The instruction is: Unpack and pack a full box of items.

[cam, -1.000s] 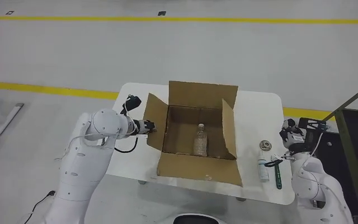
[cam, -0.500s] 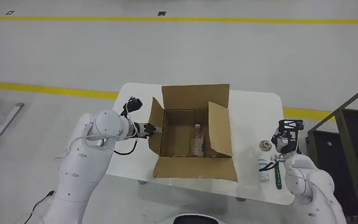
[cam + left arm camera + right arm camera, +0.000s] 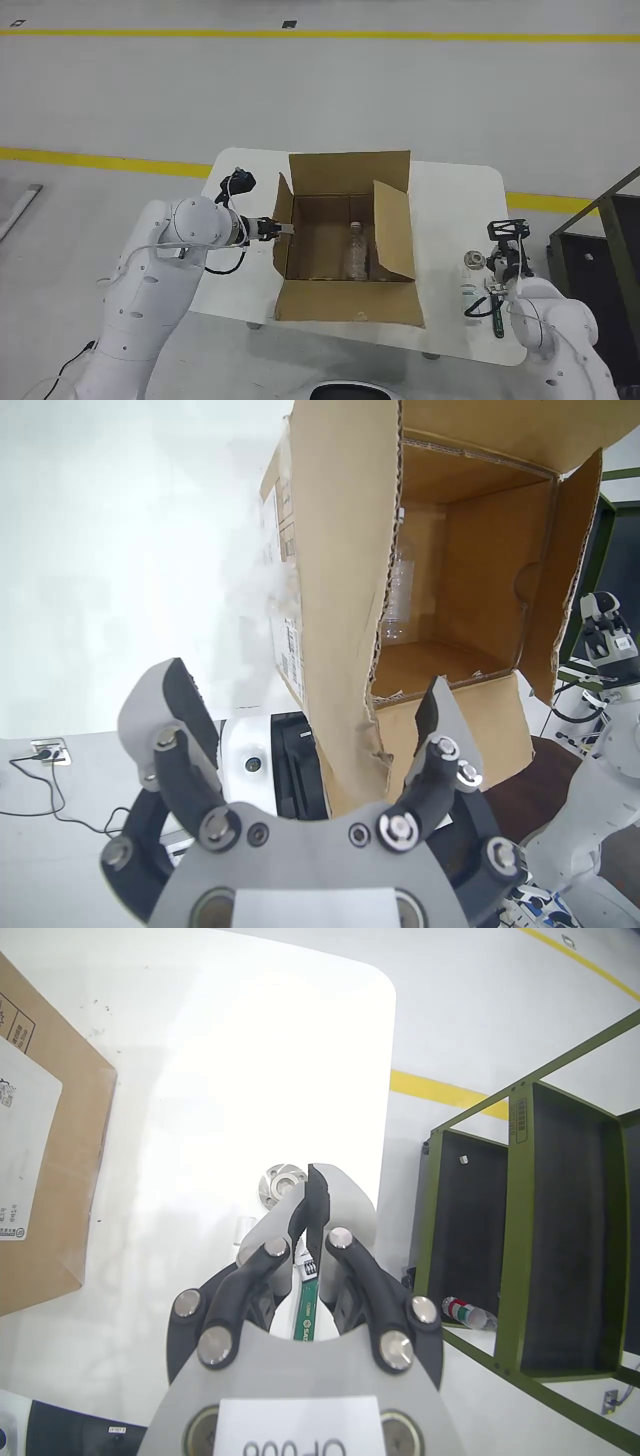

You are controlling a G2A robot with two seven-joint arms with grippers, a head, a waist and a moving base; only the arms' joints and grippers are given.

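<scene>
The open cardboard box (image 3: pixel 345 295) stands mid-table with its flaps up. A clear plastic bottle (image 3: pixel 355 250) lies inside it and shows past the torn flap (image 3: pixel 340 600) as the bottle (image 3: pixel 400 595) in the left wrist view. My left gripper (image 3: pixel 283 228) is at the box's left flap, open (image 3: pixel 310 705), with the flap's edge between its fingers (image 3: pixel 177 695). My right gripper (image 3: pixel 500 265) is shut (image 3: pixel 312 1188) and holds nothing. It hovers over a green-handled wrench (image 3: pixel 306 1300), beside a metal flange (image 3: pixel 281 1185) and a small white bottle (image 3: pixel 469 298).
The white table (image 3: pixel 450 200) has bare room behind and right of the box. A green metal rack (image 3: pixel 520 1228) stands off the table's right edge with a bottle (image 3: pixel 465 1313) lying on its shelf. The wrench (image 3: pixel 497 312) lies near the front right corner.
The box has shifted and its left flap now stands more upright. My left gripper followed the left flap. My right gripper came down and in, over the wrench and flange.
</scene>
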